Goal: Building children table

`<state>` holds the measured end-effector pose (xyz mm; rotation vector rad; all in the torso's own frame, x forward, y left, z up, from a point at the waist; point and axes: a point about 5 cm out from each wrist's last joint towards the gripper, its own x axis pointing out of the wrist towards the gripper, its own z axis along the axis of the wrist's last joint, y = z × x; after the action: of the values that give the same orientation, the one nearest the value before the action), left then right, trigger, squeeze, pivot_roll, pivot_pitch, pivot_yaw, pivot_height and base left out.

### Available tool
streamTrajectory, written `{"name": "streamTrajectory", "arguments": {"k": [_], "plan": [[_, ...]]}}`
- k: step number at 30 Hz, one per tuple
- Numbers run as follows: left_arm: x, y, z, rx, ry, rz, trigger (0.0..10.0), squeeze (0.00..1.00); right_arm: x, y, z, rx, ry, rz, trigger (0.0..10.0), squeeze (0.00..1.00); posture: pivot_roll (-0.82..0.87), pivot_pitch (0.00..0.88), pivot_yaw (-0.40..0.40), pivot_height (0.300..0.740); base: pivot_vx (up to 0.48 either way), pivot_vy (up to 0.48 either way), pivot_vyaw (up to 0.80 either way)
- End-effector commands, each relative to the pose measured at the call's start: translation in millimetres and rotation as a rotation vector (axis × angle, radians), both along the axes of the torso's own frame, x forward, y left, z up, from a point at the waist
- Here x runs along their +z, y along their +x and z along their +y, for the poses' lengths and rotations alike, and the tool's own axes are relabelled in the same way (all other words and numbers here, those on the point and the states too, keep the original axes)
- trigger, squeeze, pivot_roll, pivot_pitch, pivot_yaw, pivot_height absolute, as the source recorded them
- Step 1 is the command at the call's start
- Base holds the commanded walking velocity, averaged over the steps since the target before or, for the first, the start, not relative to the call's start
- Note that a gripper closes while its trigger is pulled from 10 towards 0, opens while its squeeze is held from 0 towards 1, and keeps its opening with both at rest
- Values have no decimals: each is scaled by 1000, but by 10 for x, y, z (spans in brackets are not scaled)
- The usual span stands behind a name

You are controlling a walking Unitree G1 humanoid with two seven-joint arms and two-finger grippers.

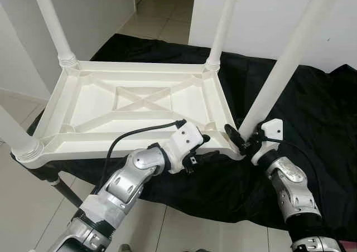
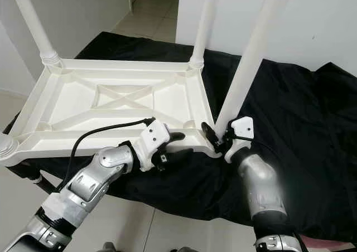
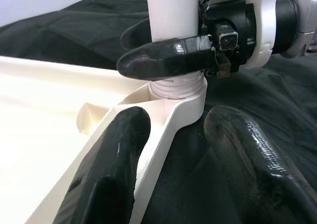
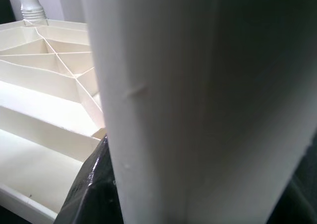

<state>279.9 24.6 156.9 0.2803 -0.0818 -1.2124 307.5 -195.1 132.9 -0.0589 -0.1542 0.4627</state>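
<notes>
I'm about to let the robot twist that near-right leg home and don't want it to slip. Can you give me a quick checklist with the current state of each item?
1. Right gripper clamped on the near-right leg just above its socket: ok.
2. Left gripper bracing the tabletop: ok, its fingers straddle the front rim beside the corner socket.
3. Leg seated fully in the socket: cannot tell; its ribbed collar sits at the socket mouth.
4. Leg upright: ok.
5. The other three legs in their sockets: ok.
6. Tabletop lying upside down on the black cloth: ok.
</notes>
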Motion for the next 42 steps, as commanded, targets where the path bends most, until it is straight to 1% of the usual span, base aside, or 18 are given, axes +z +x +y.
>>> {"name": "streamTrajectory", "arguments": {"k": [1,2,6,9,10,15,17,18,19,22,24,26,29,31,33,36,39,42], "plan": [[-13,-10,-43,-4,8,-11,10000,0,-44,-6,6,-3,14,17,0,0,-3,62,-46,740,0,0,0],[-16,-19,-49,4,-6,-2,10000,0,-56,-7,21,-10,24,20,10000,0,-8,58,-47,740,0,0,0],[-25,-22,-50,6,-8,-3,10000,0,-63,-3,28,-25,33,19,10000,0,-9,58,-48,740,0,0,0],[-54,-1,-58,23,-2,6,10000,0,-108,3,12,-126,35,50,10000,0,-11,64,-46,740,0,0,0],[-45,-11,-64,7,-16,35,10000,0,-120,3,11,-155,40,64,10000,0,-13,73,-40,740,0,0,0],[-36,-20,-67,-6,-26,54,10000,0,-126,2,12,-170,44,72,10000,0,-13,73,-40,740,0,0,0],[-46,-50,-60,-38,-31,75,10000,0,-134,-55,67,-241,62,78,10000,0,-18,85,-31,740,0,0,0],[-46,-50,-60,-38,-31,75,10000,0,-134,-55,67,-241,62,78,10000,0,-18,85,-31,740,0,0,0],[-51,-63,-61,-47,-32,79,10000,0,-136,-81,82,-282,73,80,10000,0,-20,85,-31,740,0,0,0],[-54,-73,-64,-53,-32,82,10000,0,-137,-101,91,-321,78,80,10000,0,-22,85,-31,740,0,0,0],[-70,-79,-68,-56,-30,83,10000,0,-179,-155,120,-430,106,101,10000,0,-27,87,-33,740,0,0,0],[-76,-72,-70,-57,-31,83,10000,0,-228,-232,199,-516,154,128,10000,0,-39,91,-34,740,0,0,0],[-75,-63,-73,-58,-31,84,10000,0,-247,-278,262,-563,183,140,10000,0,-43,94,-34,740,0,0,0],[-76,-54,-78,-60,-30,85,10000,0,-264,-312,307,-648,207,150,10000,0,-45,95,-33,740,0,0,0],[-76,-53,-78,-60,-30,85,10000,0,-267,-317,310,-668,212,153,10000,0,-45,95,-33,740,0,0,0],[-71,-50,-86,-61,-32,85,10000,0,-245,-348,352,-775,227,148,10000,0,-42,92,-42,740,0,0,0],[-64,-43,-83,-57,-35,84,10000,0,-227,-342,415,-781,241,162,10000,0,-42,91,-42,740,0,0,0],[-61,-42,-81,-56,-36,84,10000,0,-214,-342,426,-776,239,162,10000,0,-42,91,-42,740,0,0,0]]}}
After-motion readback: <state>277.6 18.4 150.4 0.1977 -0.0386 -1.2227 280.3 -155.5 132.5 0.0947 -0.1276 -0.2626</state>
